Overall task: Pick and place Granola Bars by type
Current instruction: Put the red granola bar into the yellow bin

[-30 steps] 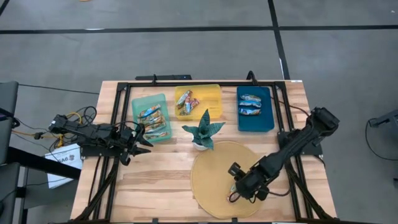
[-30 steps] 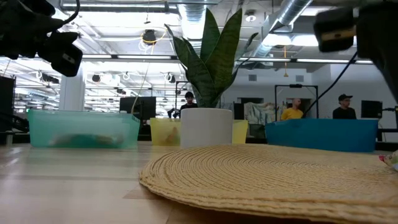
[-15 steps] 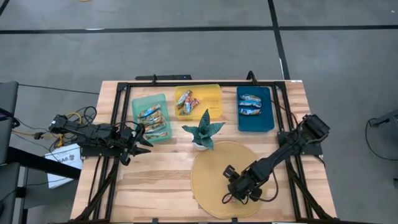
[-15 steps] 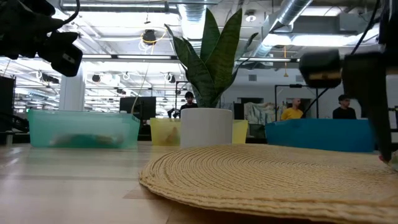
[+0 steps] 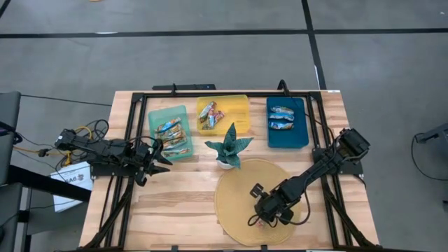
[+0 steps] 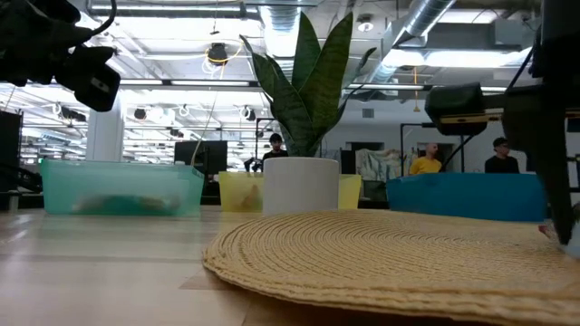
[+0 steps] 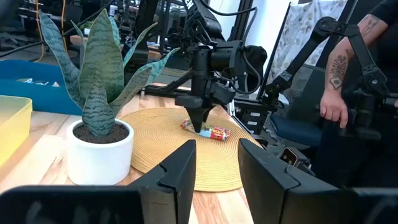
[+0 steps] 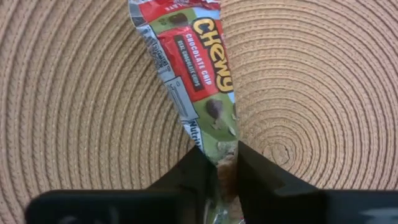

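From above we see the right gripper (image 5: 260,218) down on the round woven mat (image 5: 234,189), while the left gripper (image 5: 158,159) waits beside the teal bin (image 5: 159,117); sorted bars lie there, in the yellow bin (image 5: 234,106) and in the blue bin (image 5: 299,133).

At table height we make out the plant (image 6: 304,109), the mat, the bins and parts of both arms.

Past the left arm's parted fingers (image 7: 180,171), the right gripper stands tip-down on a red-wrapped granola bar (image 7: 210,130) lying on the mat.

The right wrist shows it plainly — both fingers (image 8: 199,171) pinch the bar's end, the "Chewy" wrapper flat on the weave.
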Controlling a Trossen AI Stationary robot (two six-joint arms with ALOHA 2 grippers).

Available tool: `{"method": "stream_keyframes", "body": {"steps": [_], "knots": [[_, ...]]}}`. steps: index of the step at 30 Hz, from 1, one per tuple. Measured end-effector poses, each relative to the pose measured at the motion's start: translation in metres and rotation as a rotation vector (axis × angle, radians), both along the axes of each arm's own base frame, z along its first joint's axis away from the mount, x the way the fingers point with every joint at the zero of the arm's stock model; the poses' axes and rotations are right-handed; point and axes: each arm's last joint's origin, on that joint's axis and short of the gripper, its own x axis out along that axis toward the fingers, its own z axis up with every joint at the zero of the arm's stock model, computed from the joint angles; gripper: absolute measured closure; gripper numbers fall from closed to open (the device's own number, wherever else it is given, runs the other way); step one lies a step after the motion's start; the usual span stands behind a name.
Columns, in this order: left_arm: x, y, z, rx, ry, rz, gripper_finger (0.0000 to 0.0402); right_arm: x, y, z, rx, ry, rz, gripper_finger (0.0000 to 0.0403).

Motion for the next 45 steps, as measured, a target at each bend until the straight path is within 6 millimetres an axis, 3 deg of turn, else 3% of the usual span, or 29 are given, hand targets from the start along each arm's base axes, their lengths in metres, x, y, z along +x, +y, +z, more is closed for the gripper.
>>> {"method": "stream_keyframes", "body": {"steps": [7,14,20,29,37,45], "knots": [[0.0,0.0,0.0,0.0,0.0,0.0,0.029,0.001,-0.001,0.001,0.012,0.005,-0.047,0.0392],[0.0,0.0,0.0,0.0,0.0,0.0,0.029,0.007,-0.004,0.016,0.117,-0.045,-0.113,0.0383],[0.0,0.0,0.0,0.0,0.0,0.0,0.029,0.013,-0.013,0.053,0.26,-0.179,-0.176,0.0381],[0.0,0.0,0.0,0.0,0.0,0.0,0.029,0.016,-0.045,0.132,0.537,-0.51,-0.312,0.039],[0.0,0.0,0.0,0.0,0.0,0.0,0.029,-0.002,-0.075,0.191,0.71,-0.752,-0.368,0.0379],[0.0,0.0,0.0,0.0,0.0,0.0,0.029,-0.028,-0.097,0.23,0.793,-0.914,-0.376,0.0386]]}}
